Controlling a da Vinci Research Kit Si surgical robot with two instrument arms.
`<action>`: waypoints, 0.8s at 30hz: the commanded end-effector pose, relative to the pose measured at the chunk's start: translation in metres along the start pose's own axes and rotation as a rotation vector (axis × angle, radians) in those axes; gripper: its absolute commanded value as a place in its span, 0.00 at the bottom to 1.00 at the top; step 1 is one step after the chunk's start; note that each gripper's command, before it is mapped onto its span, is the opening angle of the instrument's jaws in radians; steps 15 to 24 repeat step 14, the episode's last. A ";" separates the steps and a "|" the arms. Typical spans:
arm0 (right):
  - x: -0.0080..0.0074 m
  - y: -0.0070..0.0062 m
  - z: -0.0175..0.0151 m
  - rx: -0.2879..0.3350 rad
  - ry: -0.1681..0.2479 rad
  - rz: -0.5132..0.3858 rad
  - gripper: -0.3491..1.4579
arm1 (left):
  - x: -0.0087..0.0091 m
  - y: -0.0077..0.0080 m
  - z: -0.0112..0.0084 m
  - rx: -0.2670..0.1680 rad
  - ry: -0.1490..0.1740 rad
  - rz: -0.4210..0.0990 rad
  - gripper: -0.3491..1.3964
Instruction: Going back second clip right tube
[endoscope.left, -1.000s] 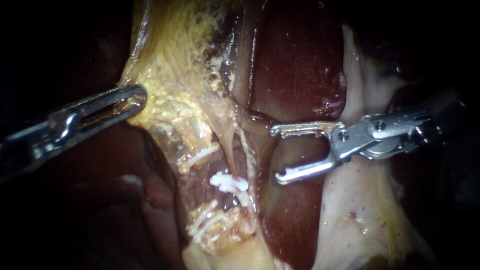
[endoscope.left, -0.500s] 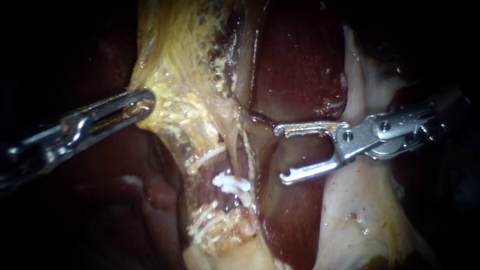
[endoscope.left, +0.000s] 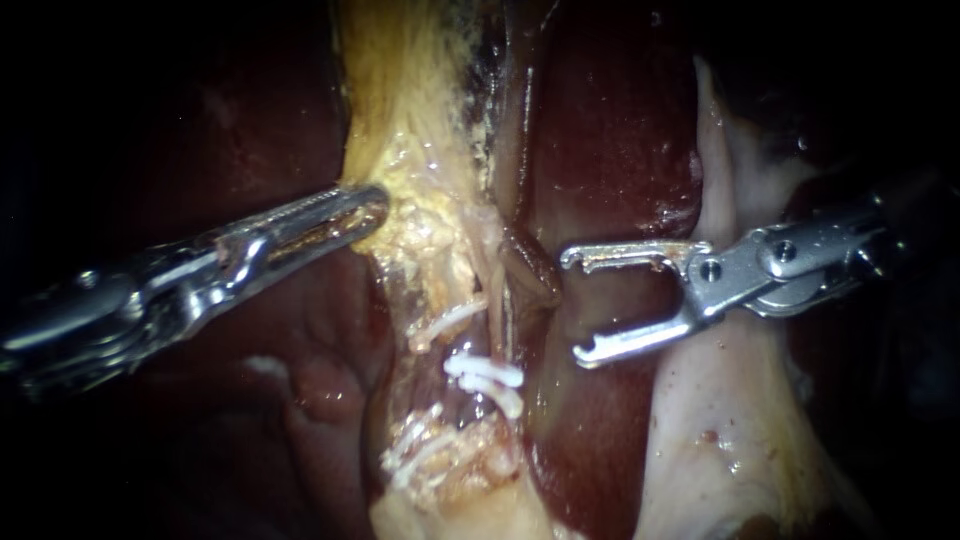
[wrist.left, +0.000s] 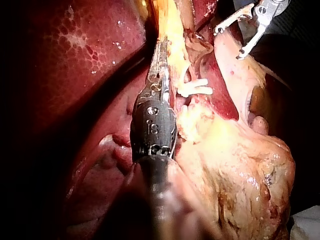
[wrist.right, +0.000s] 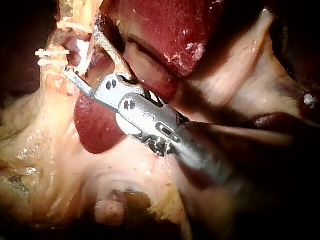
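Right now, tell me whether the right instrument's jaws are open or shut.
Open. The right instrument shows a wide gap between its two jaws, with nothing gripped between them.

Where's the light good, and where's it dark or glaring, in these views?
Endoscope view: light pools on the yellow tissue in the middle, the edges go dark, and there is glare on the right instrument. Left wrist view: the left instrument has its shaft in shadow, with wet glints on the liver. Right wrist view: shaft shadowed.
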 end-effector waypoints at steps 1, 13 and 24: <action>0.0000 0.0000 0.0000 0.000 0.000 0.000 0.52 | 0.0001 -0.0001 0.0002 0.004 0.002 0.002 0.00; 0.0001 -0.0001 0.0000 -0.002 0.003 0.000 0.52 | 0.0001 -0.0002 0.0003 0.018 0.010 0.010 0.00; 0.0001 -0.0002 0.0000 -0.002 0.003 0.000 0.52 | 0.0001 -0.0002 0.0003 0.019 0.010 0.011 0.00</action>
